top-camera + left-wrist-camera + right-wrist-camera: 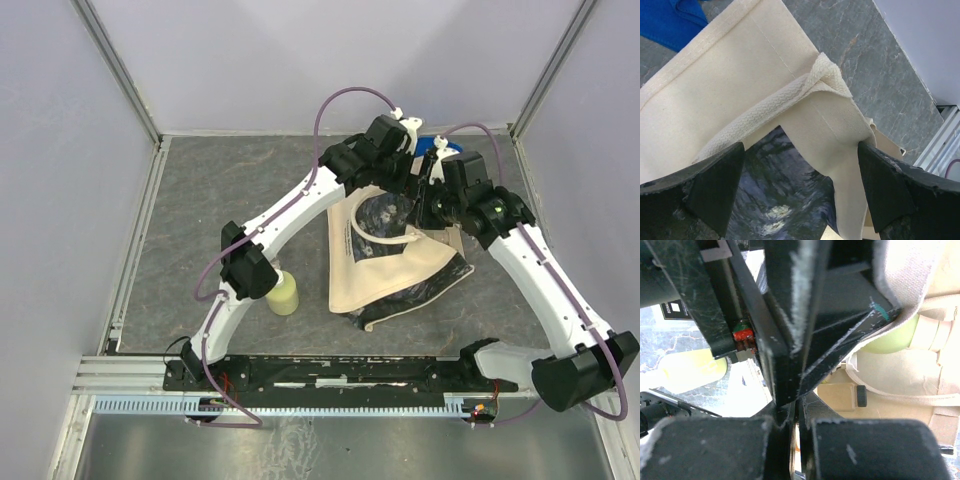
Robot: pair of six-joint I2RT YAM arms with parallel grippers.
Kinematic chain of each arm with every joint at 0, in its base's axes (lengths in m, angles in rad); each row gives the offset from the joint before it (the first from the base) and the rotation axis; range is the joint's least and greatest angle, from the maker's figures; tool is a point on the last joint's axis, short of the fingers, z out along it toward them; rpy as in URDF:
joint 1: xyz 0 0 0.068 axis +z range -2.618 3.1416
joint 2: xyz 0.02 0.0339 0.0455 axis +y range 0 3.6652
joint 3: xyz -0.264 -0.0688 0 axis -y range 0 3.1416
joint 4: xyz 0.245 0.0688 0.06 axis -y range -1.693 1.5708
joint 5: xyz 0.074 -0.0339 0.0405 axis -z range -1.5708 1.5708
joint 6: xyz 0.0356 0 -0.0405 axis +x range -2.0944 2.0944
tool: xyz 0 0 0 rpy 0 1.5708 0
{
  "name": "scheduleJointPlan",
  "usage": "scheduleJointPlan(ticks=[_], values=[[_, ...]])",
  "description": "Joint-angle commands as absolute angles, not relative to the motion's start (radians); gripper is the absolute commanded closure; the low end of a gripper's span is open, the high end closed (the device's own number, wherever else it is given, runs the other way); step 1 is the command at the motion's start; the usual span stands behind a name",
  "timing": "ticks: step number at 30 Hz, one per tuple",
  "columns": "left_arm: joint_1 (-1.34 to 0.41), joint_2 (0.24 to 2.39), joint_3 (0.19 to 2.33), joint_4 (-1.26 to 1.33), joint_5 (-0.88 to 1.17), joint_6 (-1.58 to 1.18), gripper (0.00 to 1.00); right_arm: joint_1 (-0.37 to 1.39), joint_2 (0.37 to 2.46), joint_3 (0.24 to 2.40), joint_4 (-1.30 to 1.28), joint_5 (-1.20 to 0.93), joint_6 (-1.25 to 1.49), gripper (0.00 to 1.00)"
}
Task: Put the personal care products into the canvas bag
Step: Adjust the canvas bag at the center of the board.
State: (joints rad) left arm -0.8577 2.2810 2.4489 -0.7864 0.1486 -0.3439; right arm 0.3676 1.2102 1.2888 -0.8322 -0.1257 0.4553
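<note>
Above the canvas bag [390,275], left hand [800,170] gapes wide, holding nothing; right hand [792,440] is pinched shut.

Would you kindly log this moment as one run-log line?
left jaws open over canvas bag | right jaws shut above bag | yellow-green bottle in bag | another bottle on table

The canvas bag [370,275] lies on the worktop [200,200], right of the middle. It is beige with a dark printed panel, and its mouth is at the far end. A woven strap handle [785,97] is bunched at the rim. One yellow-green bottle [284,293] stands upright just left of the bag. A second yellow-green bottle [892,335] with a pale cap lies under the canvas edge, near a black-capped bottle [840,396].
</note>
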Motion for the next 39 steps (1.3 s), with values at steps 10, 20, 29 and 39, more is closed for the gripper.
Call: scheduleJointPlan(ticks=[10,20,29,39], values=[[-0.871,2.253,2.495,-0.754,0.245,-0.358,0.00,0.494,1.302,1.412,-0.758,-0.121,0.454,0.99],[-0.844,2.180,2.455,-0.716,0.429,-0.374,0.00,0.507,1.337,1.438,-0.806,-0.048,0.410,0.99],[-0.780,2.090,2.366,-0.670,0.499,-0.414,0.00,0.508,1.309,1.390,-0.804,-0.021,0.410,0.99],[-0.744,2.026,2.320,-0.599,0.583,-0.466,0.00,0.519,1.326,1.384,-0.793,-0.038,0.410,0.99]])
